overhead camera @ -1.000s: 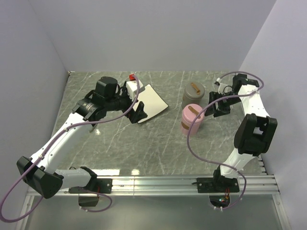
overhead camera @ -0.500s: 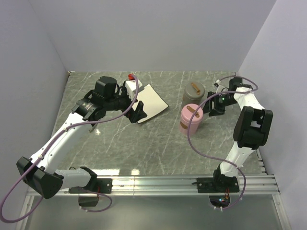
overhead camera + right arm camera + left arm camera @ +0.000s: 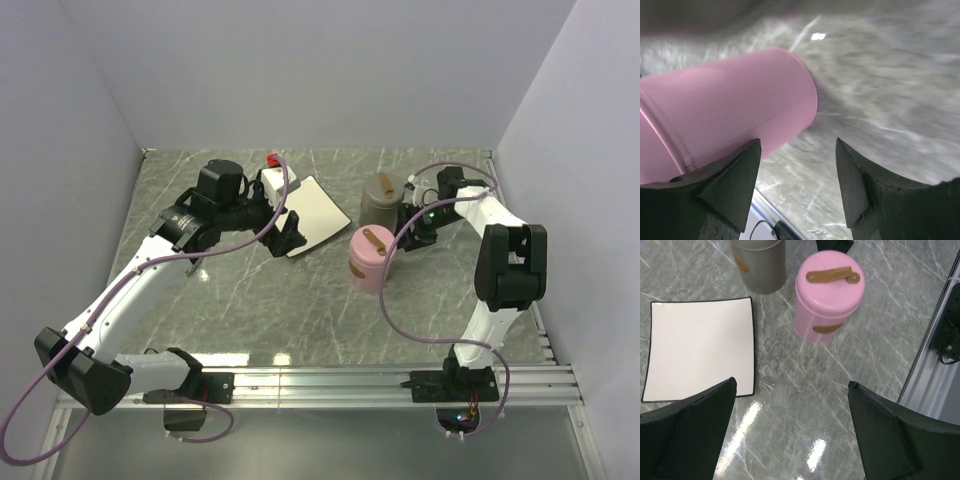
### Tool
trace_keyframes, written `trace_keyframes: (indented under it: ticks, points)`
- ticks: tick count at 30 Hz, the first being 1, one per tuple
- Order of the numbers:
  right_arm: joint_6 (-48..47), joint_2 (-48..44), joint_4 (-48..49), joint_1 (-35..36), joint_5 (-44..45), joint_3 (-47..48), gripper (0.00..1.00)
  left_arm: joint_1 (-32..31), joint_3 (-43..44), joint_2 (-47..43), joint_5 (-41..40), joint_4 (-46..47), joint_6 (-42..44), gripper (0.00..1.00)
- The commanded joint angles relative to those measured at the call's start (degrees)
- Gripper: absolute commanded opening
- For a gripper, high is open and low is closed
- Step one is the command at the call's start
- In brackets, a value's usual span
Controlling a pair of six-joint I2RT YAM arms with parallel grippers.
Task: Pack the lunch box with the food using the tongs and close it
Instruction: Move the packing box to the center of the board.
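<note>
Two lidded canisters stand upright on the grey marbled table [image 3: 300, 300], close together but apart. The pink lunch canister [image 3: 830, 295] is nearer my bases. Its lid is on, with a tan strap handle [image 3: 832, 275] across the top and a tan patch [image 3: 827, 329] on the side. I cannot make out any lettering on the patch. The grey canister [image 3: 380, 203] stands just behind it, with the same tan strap on its lid and a tan patch on its wall, which I also cannot read.

A white square plate [image 3: 700, 350] with a thin dark rim lies flat to the left of both canisters.

My left gripper [image 3: 291, 236] hangs over the near edge of that plate. Its jaws are spread wide and nothing is between them.

My right gripper [image 3: 797, 142] sits low by the table, just right of the grey canister and just behind the pink one. Its fingers [image 3: 725, 195] are parted, with only bare marble between them. In the blurred right wrist view the pink wall fills the upper left, close above one finger. I cannot tell whether that finger touches it.
</note>
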Motion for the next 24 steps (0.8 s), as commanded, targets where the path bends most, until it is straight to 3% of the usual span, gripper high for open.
trace_keyframes:
  ticks: [1,13,24]
  points:
    - [-1.0,-2.8,-1.5,5.1,-1.3,-2.8,0.68,0.3,-0.4,-2.0,1.0,1.0,-0.6,0.99]
    - [3.8,-7.1,1.6,13.9,-4.2,-7.9,0.68,0.4,-1.1,-2.5,0.9,1.2,-0.6,0.99]
    - [2.4,-10.6,3.1,19.8,-3.2,-9.9,0.67,0.5,-1.6,-3.2,1.1,1.4,-0.5,0.99]
